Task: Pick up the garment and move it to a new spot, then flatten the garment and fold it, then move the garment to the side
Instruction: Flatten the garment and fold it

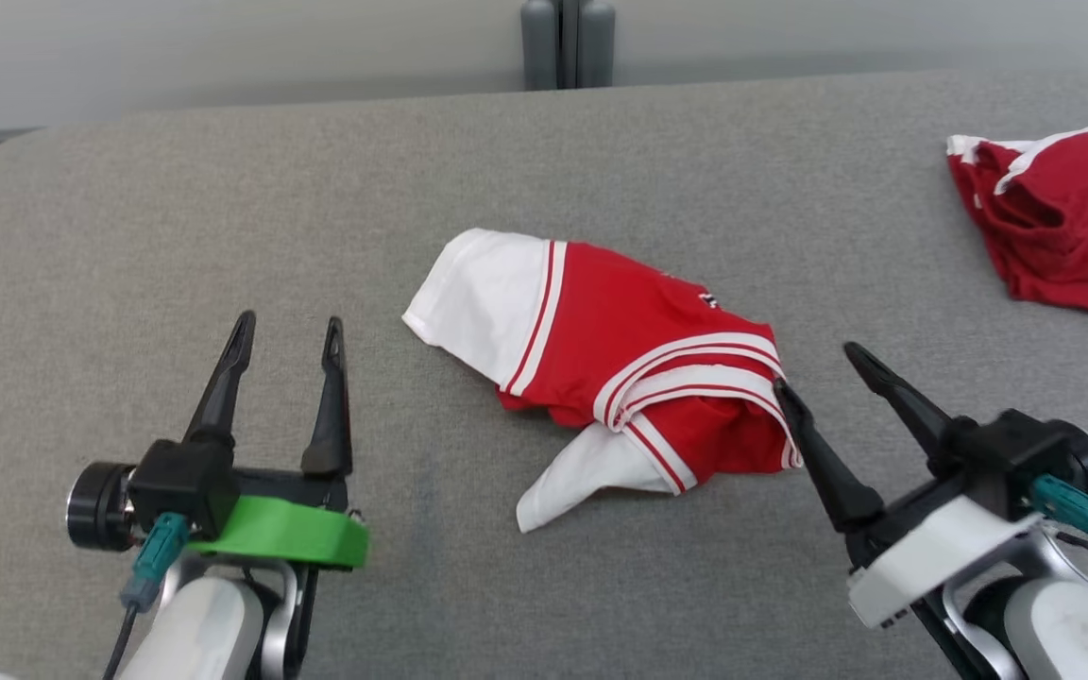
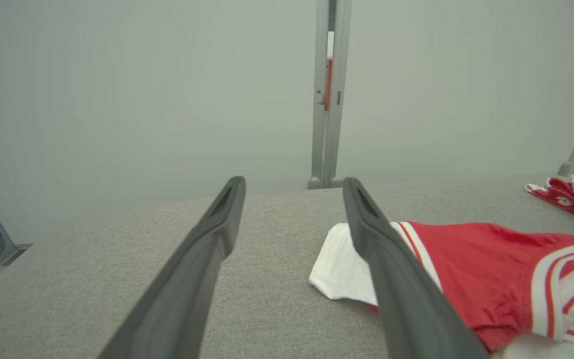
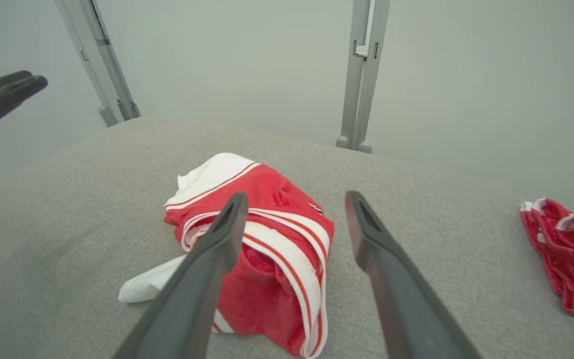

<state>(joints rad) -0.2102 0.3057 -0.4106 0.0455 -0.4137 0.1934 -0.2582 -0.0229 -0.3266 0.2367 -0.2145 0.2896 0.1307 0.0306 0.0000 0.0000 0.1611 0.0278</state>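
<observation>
The garment (image 1: 620, 349) is found crumpled near the middle of the bench (image 1: 223, 189), neither flattened nor folded — every step is judged still to be done. The jaws of the left gripper (image 1: 289, 326) and right gripper (image 1: 815, 366) are spread wide and empty, the right well above the garment's edge.

Second red garment (image 1: 1063, 222): clipped by the head view's right edge. Small mark (image 1: 709, 299) on the garment (image 1: 638, 349): too tiny to read. Right tool (image 1: 816, 365): inner finger covers the garment's right hem. Left wrist view: left tool (image 2: 293, 182) finger hides part of the white sleeve (image 2: 339, 269).
</observation>
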